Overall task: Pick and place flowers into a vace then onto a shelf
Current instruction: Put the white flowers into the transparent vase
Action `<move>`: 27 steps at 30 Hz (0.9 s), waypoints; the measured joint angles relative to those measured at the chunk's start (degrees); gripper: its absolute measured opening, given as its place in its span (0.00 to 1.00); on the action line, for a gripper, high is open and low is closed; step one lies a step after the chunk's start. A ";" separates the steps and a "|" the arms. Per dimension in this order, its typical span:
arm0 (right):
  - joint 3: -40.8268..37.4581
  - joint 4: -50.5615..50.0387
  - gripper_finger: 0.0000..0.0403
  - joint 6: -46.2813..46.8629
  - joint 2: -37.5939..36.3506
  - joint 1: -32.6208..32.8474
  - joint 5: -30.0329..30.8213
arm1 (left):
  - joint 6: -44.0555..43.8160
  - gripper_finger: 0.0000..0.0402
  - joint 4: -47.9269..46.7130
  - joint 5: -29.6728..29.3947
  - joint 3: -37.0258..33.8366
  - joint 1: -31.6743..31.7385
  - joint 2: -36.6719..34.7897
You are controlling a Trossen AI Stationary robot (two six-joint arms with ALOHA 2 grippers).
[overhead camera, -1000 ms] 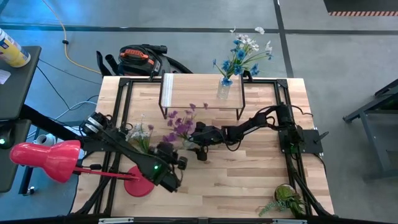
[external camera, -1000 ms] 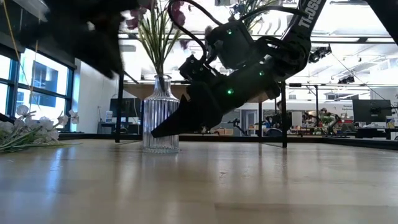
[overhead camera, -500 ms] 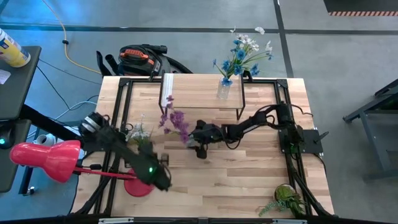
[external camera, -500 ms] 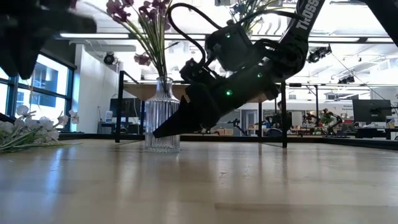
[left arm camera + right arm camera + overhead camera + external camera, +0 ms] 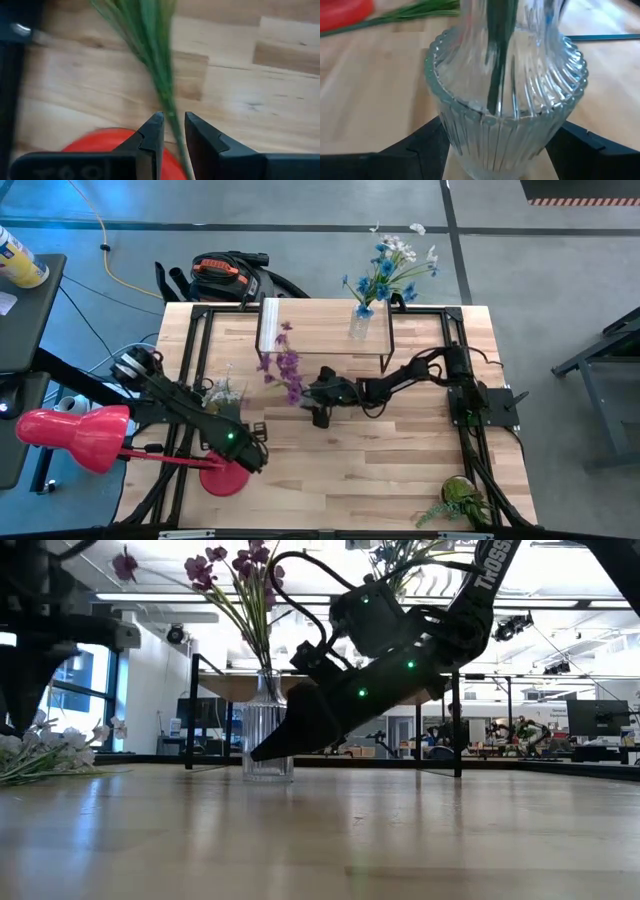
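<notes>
1. Purple flowers (image 5: 283,365) now stand in the vase (image 5: 268,730), mid-table, six o'clock of the shelf (image 5: 322,328).
2. Right gripper (image 5: 316,402) has closed its fingers (image 5: 422,145) around the vase.
3. Left gripper (image 5: 172,131) has withdrawn toward eight o'clock, nearly closed, seemingly empty.
4. Picking up the white flowers likely comes next.

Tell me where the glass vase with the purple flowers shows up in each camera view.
High view: glass vase mid-table, just left of the right gripper.
Low view: left of centre, standing on the table.
Left wrist view: not in it.
Right wrist view: fills the centre, between the fingers.
Shared landmark: the purple flowers.
</notes>
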 joint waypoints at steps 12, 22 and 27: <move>-0.22 -0.85 0.73 0.11 0.28 -1.44 -0.26 | -0.56 0.28 5.73 2.32 -6.76 1.29 -0.24; -0.13 -1.16 0.70 0.13 0.26 -1.29 -0.23 | -0.13 0.28 16.69 0.60 -13.90 2.93 -0.50; -0.09 -1.61 0.71 0.37 0.15 -0.77 -0.52 | -0.04 0.28 16.37 0.76 -13.49 2.97 -0.38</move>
